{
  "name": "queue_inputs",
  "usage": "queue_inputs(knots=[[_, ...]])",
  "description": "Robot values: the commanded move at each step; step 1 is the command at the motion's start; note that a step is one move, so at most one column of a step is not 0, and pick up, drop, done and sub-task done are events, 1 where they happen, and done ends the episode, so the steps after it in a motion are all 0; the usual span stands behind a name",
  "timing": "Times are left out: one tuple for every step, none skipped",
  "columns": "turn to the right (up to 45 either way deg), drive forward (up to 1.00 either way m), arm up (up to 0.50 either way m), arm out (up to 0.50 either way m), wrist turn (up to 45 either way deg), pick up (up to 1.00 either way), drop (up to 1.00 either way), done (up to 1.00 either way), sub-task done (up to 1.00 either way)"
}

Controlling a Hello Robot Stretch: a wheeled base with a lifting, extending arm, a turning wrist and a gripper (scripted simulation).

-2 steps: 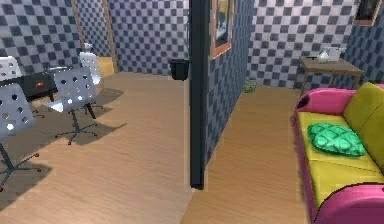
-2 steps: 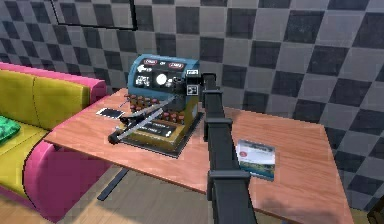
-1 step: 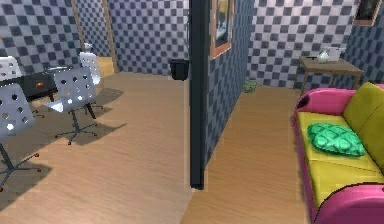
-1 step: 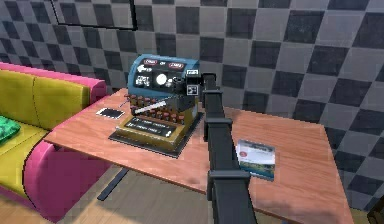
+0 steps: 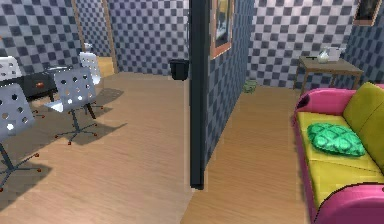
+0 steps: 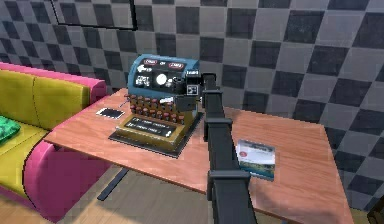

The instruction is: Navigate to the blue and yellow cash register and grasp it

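Evidently driving is done and I'm at the grasp — the register (image 6: 157, 100) sits near the table's (image 6: 300, 150) far left corner, gripper (image 6: 186, 92) by its right side, jaw state and contact I can't tell — so next I'd ease the fingers onto it.

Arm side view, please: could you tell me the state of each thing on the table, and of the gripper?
cash register: upright on the table.
gripper: at the cash register; cannot tell whether it holds anything.
small slab: lying flat on the table.
book: lying flat.
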Motion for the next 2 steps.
queue_inputs(knots=[[0.0,0.0,-0.3,0.0,0.0,0.0,0.0,0.0,0.0],[0.0,0.0,0.0,0.0,0.0,1.0,0.0,0.0,0.0]])
